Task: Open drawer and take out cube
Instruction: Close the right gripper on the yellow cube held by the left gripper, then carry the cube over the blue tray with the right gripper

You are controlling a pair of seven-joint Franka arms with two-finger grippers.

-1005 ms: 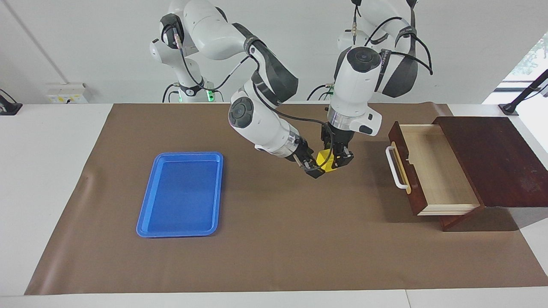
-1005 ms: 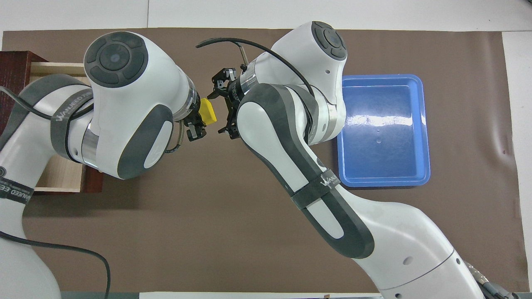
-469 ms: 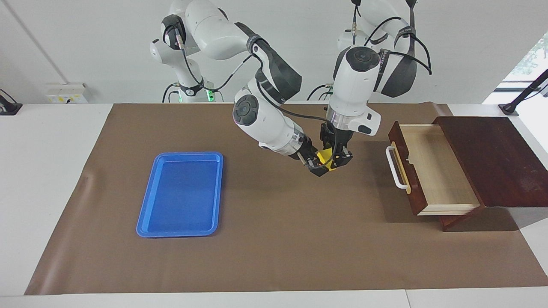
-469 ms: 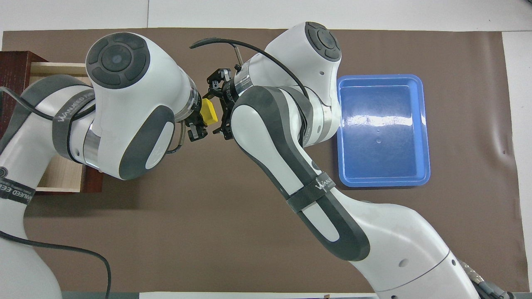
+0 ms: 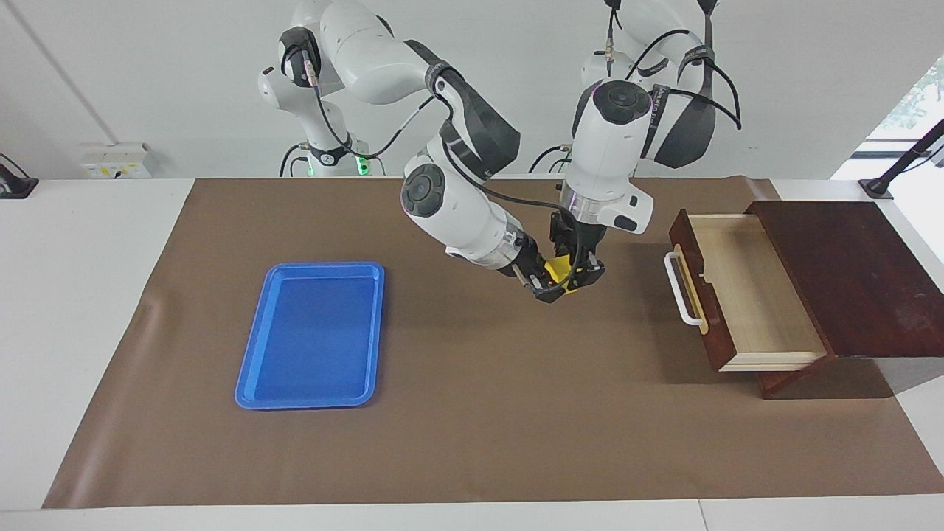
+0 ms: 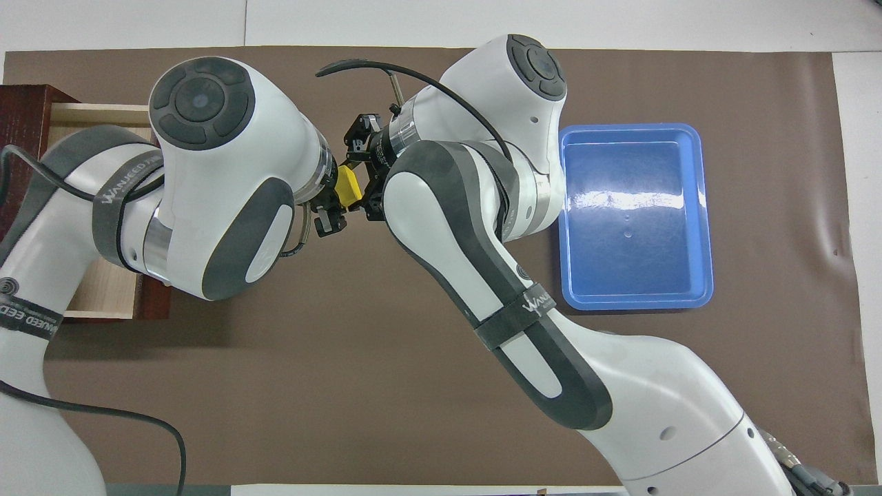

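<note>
A flat blue plastic tray (image 5: 310, 335) lies toward the right arm's end of the brown mat (image 5: 479, 413). Over mid-mat, the right gripper (image 5: 549, 289) and left gripper (image 5: 581, 274) both clamp the small bright-yellow cube (image 5: 558, 270) in the air. At its 3 o'clock, the reddish-brown wooden drawer (image 5: 737, 295) stands open.

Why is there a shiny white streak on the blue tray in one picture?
In the overhead view, the blue tray mirrors a lamp above, so a white glare band runs across its floor. In the facing view, that tray shows no glare, only even blue. Also in the facing view, the open drawer casts a dark shadow on the brown mat.
</note>
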